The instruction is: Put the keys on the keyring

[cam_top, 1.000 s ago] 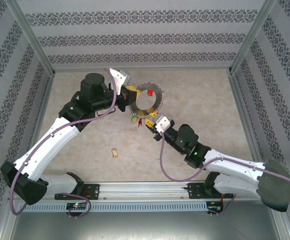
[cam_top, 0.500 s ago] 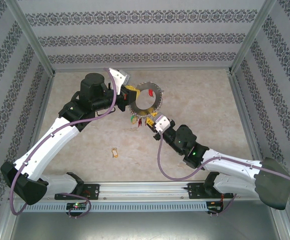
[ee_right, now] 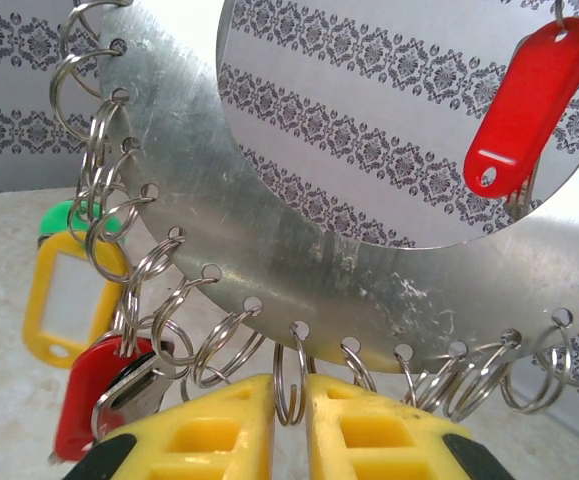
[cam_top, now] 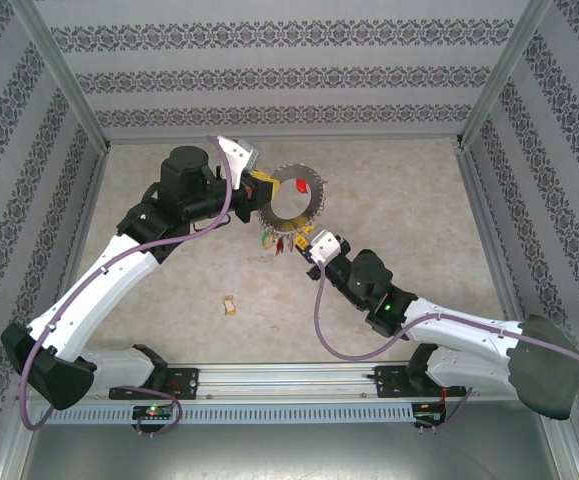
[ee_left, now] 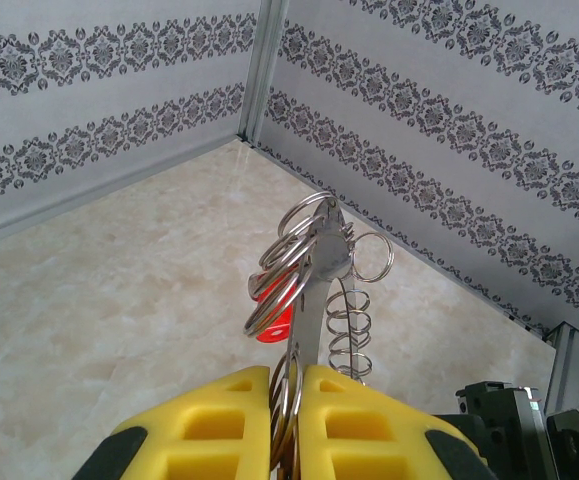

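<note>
The keyring [cam_top: 319, 203], a flat metal ring edged with small split rings, hangs upright above the table. My left gripper [cam_top: 258, 190] is shut on its left rim [ee_left: 315, 295], yellow pads [ee_left: 354, 420] pressed to the plate. From below, my right gripper [ee_right: 289, 398] holds its pads part open around one split ring [ee_right: 291, 372] at the plate's [ee_right: 299, 250] bottom edge. A key with a red tag [ee_right: 87, 400] hangs at the lower left, beside yellow [ee_right: 61, 300] and green tags. Another red tag [ee_right: 529, 100] dangles in the ring's opening. One tan-tagged key [cam_top: 231, 305] lies loose on the table.
Patterned walls [cam_top: 289, 70] enclose the beige table on three sides, with metal corner posts [cam_top: 64, 75]. Both arm bases sit on the rail [cam_top: 289, 385] along the near edge. The loose key lies on open floor between the two arms.
My right gripper's jaws have narrowed around the split ring, and the arm has edged slightly left under the ring. The left arm and keyring have stayed still.
</note>
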### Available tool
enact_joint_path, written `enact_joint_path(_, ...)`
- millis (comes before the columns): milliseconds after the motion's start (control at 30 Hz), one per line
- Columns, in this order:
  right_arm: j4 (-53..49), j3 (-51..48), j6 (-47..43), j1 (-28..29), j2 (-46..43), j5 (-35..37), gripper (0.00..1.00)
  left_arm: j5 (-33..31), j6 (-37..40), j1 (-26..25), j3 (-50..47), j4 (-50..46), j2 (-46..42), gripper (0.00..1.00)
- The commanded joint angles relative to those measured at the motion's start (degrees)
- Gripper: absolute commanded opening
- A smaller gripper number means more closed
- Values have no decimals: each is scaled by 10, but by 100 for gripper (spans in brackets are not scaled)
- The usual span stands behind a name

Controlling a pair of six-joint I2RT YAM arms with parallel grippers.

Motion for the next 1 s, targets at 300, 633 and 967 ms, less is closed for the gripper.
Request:
enact_joint_path(300, 45, 13, 12, -7, 21, -3, 16, 7, -11, -9, 0, 50, -20, 0)
enact_joint_path(633, 50, 12, 11, -9, 22, 3, 12, 6, -11, -9, -2, 51, -20, 0)
enact_joint_path(967, 49, 13, 10, -9, 21, 3, 0, 3, -14, -9, -4, 52, -18, 0)
